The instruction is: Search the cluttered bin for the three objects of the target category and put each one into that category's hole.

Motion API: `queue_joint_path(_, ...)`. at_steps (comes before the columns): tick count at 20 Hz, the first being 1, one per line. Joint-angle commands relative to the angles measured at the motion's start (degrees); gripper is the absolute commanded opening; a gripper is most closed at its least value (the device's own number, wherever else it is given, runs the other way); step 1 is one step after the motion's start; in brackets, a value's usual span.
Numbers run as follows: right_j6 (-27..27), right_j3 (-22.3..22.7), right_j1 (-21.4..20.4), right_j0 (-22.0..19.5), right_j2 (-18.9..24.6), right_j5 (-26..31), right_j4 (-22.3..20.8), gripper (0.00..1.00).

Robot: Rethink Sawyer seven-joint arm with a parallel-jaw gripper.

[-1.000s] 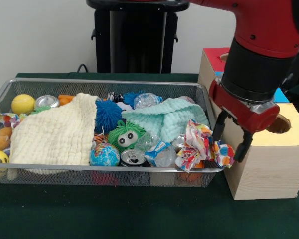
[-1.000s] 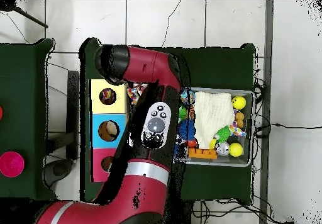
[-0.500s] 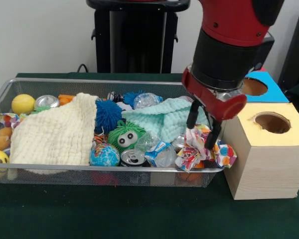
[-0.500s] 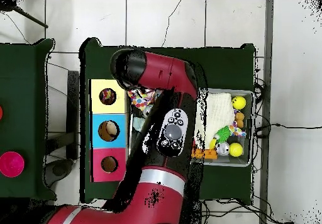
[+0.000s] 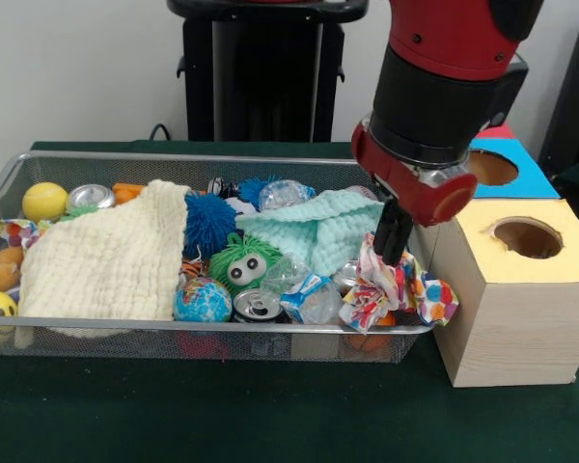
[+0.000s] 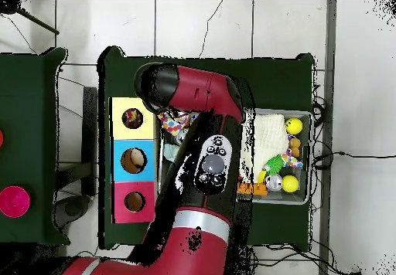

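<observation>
One claw (image 5: 394, 243) pinches the crumpled paper (image 5: 394, 282) beneath it at the bin's (image 5: 203, 160) corner, seemingly to lift it toward the box (image 5: 507, 304) alongside.

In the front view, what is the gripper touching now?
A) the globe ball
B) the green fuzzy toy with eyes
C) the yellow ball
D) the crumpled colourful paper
D: the gripper is closed on top of the crumpled colourful paper at the wire bin's corner beside the wooden box.

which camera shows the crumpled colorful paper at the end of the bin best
The front view: the crumpled colorful paper lies fully visible at the bin corner, with the gripper on its top. Overhead, only a scrap shows beside the arm.
</observation>
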Motion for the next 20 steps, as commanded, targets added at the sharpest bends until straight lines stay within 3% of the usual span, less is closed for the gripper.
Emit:
queue_joint_path(1,-8.5,7.8,0.4,-1.9,9.0,-0.3,-2.5,0.0)
queue_joint_path(9,-6.4,9.0,0.7,-1.4,9.7,-5.8,-5.0,0.0)
queue_joint_path(10,-6.2,9.4,0.5,-1.5,10.1,-5.8,-5.6,1.0)
queue_joint_path(20,-9.1,10.8,-0.1,-4.5,12.6,-7.8,-7.5,1.0)
